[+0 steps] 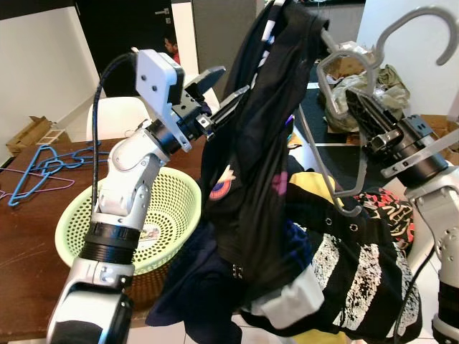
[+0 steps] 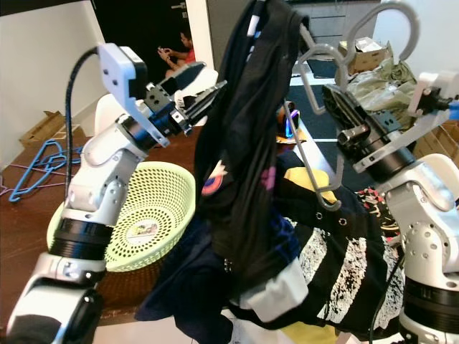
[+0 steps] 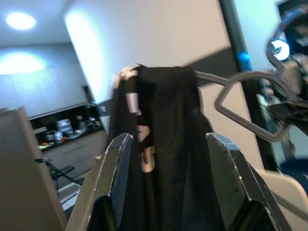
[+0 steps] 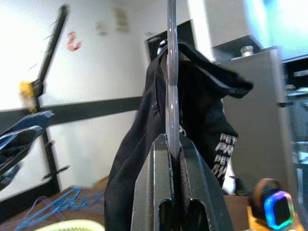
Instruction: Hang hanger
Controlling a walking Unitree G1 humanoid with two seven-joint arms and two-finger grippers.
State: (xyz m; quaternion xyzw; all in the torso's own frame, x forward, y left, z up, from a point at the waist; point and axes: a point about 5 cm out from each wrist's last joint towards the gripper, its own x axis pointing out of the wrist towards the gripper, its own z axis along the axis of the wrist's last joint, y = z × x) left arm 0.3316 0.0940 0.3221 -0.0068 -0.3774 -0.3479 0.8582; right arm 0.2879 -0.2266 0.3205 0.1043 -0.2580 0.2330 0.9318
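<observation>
Brown table (image 1: 29,244), two blue hangers (image 1: 32,172)

A dark brown wooden table (image 1: 29,236) stands at the near left, with a white chair (image 1: 118,115) just behind it and a cardboard box (image 1: 29,132) on the floor by the white left wall (image 1: 36,64). Far behind, a dark doorway (image 1: 122,29) opens beside a grey cabinet (image 1: 222,29). A person (image 2: 179,50) sits in that doorway.

**Around the bench**

A pale green perforated plastic basket (image 1: 172,208) is sitting on the dark brown wooden bench (image 1: 29,244). Thin blue wire hangers (image 1: 36,172) are lying tangled at its far end. A white chair (image 1: 118,115) is standing behind it.
</observation>
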